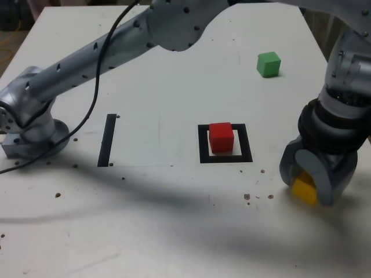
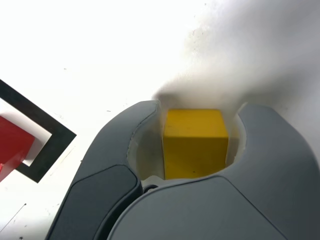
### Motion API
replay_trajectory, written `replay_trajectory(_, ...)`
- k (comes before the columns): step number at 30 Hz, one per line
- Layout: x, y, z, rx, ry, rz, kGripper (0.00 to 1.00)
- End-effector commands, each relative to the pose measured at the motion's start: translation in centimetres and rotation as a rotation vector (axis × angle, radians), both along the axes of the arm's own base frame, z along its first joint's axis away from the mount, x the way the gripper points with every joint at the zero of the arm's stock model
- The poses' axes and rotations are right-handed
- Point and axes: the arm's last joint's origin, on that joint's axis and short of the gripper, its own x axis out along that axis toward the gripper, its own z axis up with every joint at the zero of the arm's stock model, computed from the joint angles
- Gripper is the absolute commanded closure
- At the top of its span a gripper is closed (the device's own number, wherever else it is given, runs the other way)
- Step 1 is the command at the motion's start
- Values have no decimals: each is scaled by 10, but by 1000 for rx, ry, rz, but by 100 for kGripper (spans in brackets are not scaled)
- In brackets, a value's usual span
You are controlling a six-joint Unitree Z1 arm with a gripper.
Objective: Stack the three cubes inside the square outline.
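The yellow cube (image 1: 304, 190) rests on the white table at the exterior view's right, and my gripper (image 1: 307, 179) reaches down over it. In the wrist view the yellow cube (image 2: 195, 142) fills the space between the grey fingers (image 2: 115, 145), whose jaws press against both its sides; the gripper (image 2: 197, 115) is shut on it. The red cube (image 1: 221, 137) sits inside the square outline (image 1: 203, 145), to the left of the gripper in the exterior view, and also shows in the wrist view as the red cube (image 2: 12, 142) within the outline (image 2: 50, 124). The green cube (image 1: 268, 63) lies alone at the far right.
A straight black strip (image 1: 107, 139) is taped to the table left of the outline in the exterior view. The arm's base (image 1: 29, 127) stands at the left edge, and its links and a black cable span the top. Small dark specks dot the table's front.
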Motion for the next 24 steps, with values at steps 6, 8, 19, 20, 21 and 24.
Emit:
replay_trajectory(6, -1, 4, 10, -10, -19, 9, 80)
replay_trajectory(8, -1, 4, 12, -16, -17, 11, 81)
replay_trajectory(19, -31, 23, 61, -7, -17, 40, 83)
replay_trajectory(20, -36, 26, 68, -7, -22, 51, 83)
replay_trajectory(21, -42, 31, 76, -6, -26, 68, 83)
replay_trajectory(24, -57, 45, 90, 5, -20, 126, 83)
